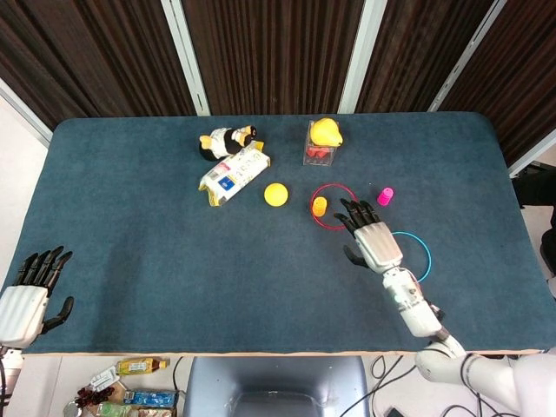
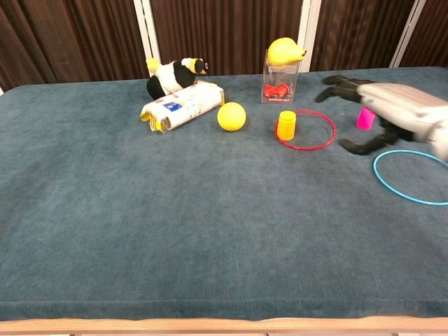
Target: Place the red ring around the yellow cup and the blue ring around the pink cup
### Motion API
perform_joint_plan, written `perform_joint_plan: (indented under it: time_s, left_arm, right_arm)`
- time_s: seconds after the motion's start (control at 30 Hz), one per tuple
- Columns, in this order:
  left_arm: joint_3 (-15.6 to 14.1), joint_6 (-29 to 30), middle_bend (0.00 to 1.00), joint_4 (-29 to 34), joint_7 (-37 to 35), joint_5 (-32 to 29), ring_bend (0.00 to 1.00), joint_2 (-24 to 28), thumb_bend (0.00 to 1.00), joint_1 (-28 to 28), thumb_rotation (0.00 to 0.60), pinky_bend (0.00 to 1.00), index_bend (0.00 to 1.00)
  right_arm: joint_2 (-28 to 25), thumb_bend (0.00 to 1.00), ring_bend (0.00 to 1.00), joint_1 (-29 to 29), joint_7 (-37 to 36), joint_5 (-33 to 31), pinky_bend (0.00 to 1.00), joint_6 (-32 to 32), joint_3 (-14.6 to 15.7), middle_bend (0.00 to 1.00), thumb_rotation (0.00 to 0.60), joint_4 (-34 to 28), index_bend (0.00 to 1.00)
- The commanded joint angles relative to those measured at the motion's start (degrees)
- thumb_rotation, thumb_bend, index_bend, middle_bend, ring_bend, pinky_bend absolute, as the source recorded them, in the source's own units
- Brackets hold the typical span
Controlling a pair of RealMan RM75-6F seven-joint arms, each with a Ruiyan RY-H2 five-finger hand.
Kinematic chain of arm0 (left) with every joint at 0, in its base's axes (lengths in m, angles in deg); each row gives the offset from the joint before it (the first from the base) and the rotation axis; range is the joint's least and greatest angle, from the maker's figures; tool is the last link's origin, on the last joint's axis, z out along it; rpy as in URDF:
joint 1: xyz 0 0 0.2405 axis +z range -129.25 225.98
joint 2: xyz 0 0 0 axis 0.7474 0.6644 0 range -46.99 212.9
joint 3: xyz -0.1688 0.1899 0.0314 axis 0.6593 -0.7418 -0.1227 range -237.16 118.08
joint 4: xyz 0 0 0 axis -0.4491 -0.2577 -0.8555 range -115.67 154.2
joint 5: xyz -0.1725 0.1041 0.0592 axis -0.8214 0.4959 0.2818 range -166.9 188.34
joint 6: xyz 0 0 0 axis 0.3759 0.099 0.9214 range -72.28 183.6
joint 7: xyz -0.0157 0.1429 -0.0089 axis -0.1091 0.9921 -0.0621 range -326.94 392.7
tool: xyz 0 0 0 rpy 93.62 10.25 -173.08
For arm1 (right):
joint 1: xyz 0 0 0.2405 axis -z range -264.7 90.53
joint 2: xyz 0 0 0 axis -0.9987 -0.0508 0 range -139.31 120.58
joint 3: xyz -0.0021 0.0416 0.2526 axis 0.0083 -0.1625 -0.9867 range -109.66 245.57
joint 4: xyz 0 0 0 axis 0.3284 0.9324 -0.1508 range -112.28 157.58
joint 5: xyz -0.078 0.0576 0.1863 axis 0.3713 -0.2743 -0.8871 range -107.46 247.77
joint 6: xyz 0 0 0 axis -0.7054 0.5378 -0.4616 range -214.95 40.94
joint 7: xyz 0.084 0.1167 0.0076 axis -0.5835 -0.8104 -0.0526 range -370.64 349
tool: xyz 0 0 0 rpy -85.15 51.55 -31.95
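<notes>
The right robot hand [image 1: 374, 240] hovers above the surface [image 1: 156, 252] with fingers spread wide and nothing in them, between the red ring [image 1: 334, 205] and the blue ring [image 1: 413, 253]. The red ring lies flat around the yellow cup [image 1: 320, 205], the cup close to the ring's left edge, so that half looks done. The next step would be the blue ring: come down on its near arc, pinch the thin hoop cleanly, lift it level, and lower it over the pink cup [image 1: 385, 195] without tipping the cup. The left robot hand [image 1: 30, 291] hovers open at the surface's near-left corner. The snack packet [image 1: 233, 173] bears print too small to read.
</notes>
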Motion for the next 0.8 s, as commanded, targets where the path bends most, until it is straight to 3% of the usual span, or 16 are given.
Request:
perform_joint_plan:
  time_s: [0.03, 0.2, 0.33, 0.53, 0.8]
  left_arm:
    - [-0.07, 0.21, 0.0, 0.13, 0.33, 0.22, 0.0, -0.16, 0.43, 0.05, 0.6, 0.06, 0.0]
    - [-0.09, 0.01, 0.0, 0.18, 0.53, 0.12, 0.0, -0.26, 0.43, 0.0, 0.6, 0.06, 0.0]
    - [-0.25, 0.11, 0.0, 0.18, 0.64, 0.53, 0.0, -0.28, 0.43, -0.01, 0.6, 0.06, 0.0]
    - [-0.27, 0.28, 0.0, 0.23, 1.3, 0.64, 0.0, -0.3, 0.43, 0.04, 0.6, 0.06, 0.0]
    - [-0.13, -0.12, 0.0, 0.17, 1.42, 0.2, 0.0, -0.53, 0.43, -0.1, 0.6, 0.06, 0.0]
  right_arm:
    - [-9.57, 0.49, 0.0, 9.86, 3.42, 4.83, 0.0, 10.24, 7.47, 0.05, 0.6, -11.86, 0.33]
    - [-11.85, 0.49, 0.0, 15.51, 4.16, 4.74, 0.0, 13.28, 10.88, 0.05, 0.6, -11.68, 0.36]
    - [-12.25, 0.49, 0.0, 18.35, 3.52, 3.7, 0.0, 13.72, 11.8, 0.05, 0.6, -9.16, 0.41]
    - [-11.11, 0.49, 0.0, 21.18, 1.42, 2.12, 0.0, 13.86, 11.24, 0.05, 0.6, -3.84, 0.51]
    - [-7.96, 0.49, 0.0, 19.42, -1.29, -1.26, 0.0, 6.33, 8.2, 0.05, 0.6, 4.6, 0.57]
